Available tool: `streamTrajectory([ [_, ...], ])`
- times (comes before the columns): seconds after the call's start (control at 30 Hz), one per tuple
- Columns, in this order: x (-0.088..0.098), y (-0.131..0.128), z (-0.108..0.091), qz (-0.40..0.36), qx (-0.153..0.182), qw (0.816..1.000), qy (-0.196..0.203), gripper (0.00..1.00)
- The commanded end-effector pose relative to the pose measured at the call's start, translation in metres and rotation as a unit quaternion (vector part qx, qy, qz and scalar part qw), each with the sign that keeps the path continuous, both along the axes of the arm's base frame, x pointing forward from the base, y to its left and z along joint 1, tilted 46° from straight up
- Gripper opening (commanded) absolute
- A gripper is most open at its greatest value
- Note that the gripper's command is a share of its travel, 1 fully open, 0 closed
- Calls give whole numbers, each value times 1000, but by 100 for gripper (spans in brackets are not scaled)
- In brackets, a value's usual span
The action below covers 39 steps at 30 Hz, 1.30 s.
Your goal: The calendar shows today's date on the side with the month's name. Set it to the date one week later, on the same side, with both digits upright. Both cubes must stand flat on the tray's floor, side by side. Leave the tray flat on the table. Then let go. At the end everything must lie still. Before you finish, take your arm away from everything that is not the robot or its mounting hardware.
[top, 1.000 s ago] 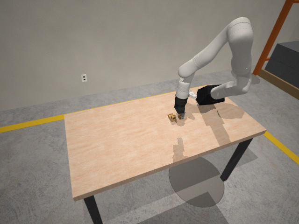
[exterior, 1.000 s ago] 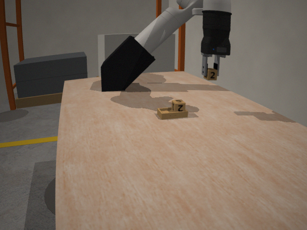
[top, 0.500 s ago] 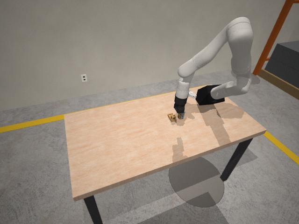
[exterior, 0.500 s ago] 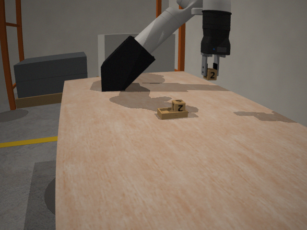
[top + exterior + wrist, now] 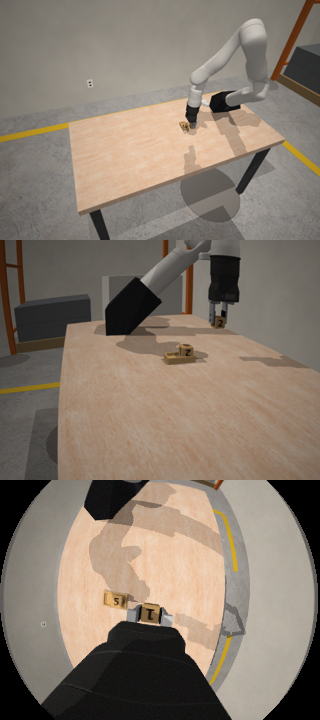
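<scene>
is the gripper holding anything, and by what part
Yes: the gripper pinches a cube by two opposite side faces, its 2 facing the exterior camera.

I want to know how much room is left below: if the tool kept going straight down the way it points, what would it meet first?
The table. The tool, pointing down, is shut on a cube marked 2, whose underside looks well above the wood, so the cube would touch first. The tray sits off to one side.

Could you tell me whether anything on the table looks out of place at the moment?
Yes: one cube is outside the tray, held in the gripper jaws at the table's far side. The other cube remains in the tray, its 2 lying sideways.
</scene>
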State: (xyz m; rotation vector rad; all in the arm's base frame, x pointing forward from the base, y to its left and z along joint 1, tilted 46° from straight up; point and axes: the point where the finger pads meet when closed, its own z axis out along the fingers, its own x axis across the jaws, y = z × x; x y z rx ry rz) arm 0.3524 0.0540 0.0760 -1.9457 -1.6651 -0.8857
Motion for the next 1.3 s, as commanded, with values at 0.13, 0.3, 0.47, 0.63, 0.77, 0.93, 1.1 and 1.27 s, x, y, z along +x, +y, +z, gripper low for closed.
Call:
streamTrajectory([
  [0.13,3,22,-21,5,1,1000,0,57],
  [0.3,7,39,-38,5,1,1000,0,57],
  [0.47,11,49,-49,4,1,1000,-1,57],
  [0.63,14,56,-56,4,1,1000,-2,57],
  [0.77,14,58,-58,4,1,1000,-2,57],
  [0.93,14,58,-58,4,1,1000,-2,57],
  [1.1,14,58,-58,4,1,1000,-2,57],
  [1.27,14,58,-58,4,1,1000,-2,57],
])
